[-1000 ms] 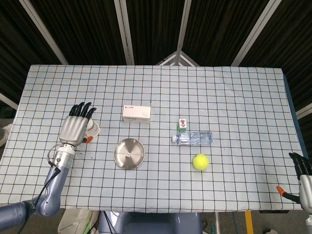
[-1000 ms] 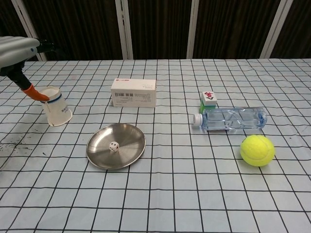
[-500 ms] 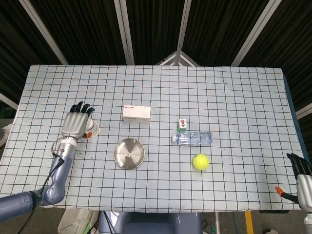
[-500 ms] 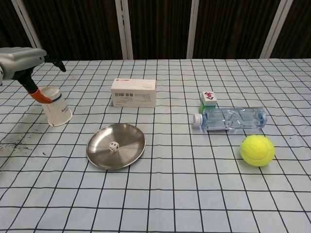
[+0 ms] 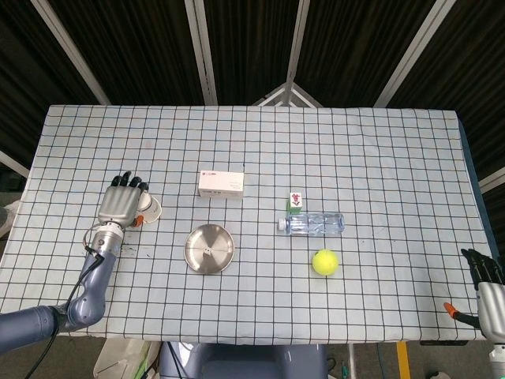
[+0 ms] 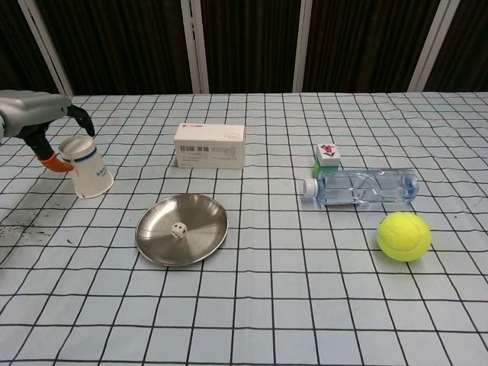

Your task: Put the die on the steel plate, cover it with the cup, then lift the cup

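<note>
Die (image 6: 178,229) already on steel plate (image 6: 200,211). Left hand (image 5: 120,204) closing around upside-down cup (image 6: 85,168) near left table edge, grip not confirmed. Advice: squeeze sides gently, lift straight. Right hand (image 5: 484,276) idle, state unclear.

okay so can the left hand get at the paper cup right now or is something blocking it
Probably yes. The left hand is already at the cup, fingers curling over its top from the outer side, with nothing between them. The white box and steel plate sit off to the cup's other side.
</note>
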Tool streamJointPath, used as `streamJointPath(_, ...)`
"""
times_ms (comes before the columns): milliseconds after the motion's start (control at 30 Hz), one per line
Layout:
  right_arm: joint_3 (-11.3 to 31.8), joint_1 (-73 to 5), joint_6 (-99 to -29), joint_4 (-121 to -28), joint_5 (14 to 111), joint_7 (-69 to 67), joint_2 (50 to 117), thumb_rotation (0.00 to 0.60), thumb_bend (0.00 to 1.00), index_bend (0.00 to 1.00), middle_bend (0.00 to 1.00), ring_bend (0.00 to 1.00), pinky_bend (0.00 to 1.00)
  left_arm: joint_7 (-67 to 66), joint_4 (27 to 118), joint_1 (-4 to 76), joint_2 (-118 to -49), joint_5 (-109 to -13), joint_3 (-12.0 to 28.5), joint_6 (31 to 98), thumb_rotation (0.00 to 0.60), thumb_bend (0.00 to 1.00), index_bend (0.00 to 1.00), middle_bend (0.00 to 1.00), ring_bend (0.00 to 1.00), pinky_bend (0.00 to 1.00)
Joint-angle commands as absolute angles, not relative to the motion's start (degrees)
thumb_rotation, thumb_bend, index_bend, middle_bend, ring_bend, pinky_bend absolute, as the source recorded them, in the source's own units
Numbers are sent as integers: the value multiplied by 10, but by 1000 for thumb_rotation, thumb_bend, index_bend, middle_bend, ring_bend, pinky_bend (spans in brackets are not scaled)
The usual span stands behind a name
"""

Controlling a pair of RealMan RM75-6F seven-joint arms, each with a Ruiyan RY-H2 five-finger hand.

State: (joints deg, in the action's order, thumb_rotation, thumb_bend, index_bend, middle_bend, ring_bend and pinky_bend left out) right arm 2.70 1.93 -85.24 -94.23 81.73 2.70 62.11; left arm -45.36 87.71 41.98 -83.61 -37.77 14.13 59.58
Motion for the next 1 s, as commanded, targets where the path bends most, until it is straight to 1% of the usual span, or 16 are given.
streamJointPath(33,27,19,-852,-942,817,29,622,600,42,108,125,116,48,-446,873,420,-838,-389,136,603,600,430,283,200,118,182)
streamJointPath(200,27,19,-852,-942,816,28,622,600,42,107,125,116,48,-441,863,420,-846,-403,126,615,600,432,290,227,151,201)
streamJointPath(567,28,19,-852,-944,814,29,621,600,41,108,125,116,48,-422,845,422,-861,-427,113,622,600,436,293,215,157,215)
streamJointPath(667,27,19,-852,-944,814,28,621,600,42,108,124,116,48,-417,843,421,-862,-432,111,624,600,454,299,222,173,232)
streamJointPath(833,27,20,-853,-945,816,26,620,600,42,108,125,116,48,-412,839,419,-863,-439,106,630,600,466,309,301,250,243)
streamJointPath(933,27,20,-853,-945,815,24,620,600,42,108,125,116,48,-420,848,420,-864,-449,102,638,600,467,310,327,290,244)
streamJointPath(1000,27,20,-853,-945,815,24,620,600,42,108,125,116,48,-414,840,412,-860,-446,95,639,600,467,310,337,297,244)
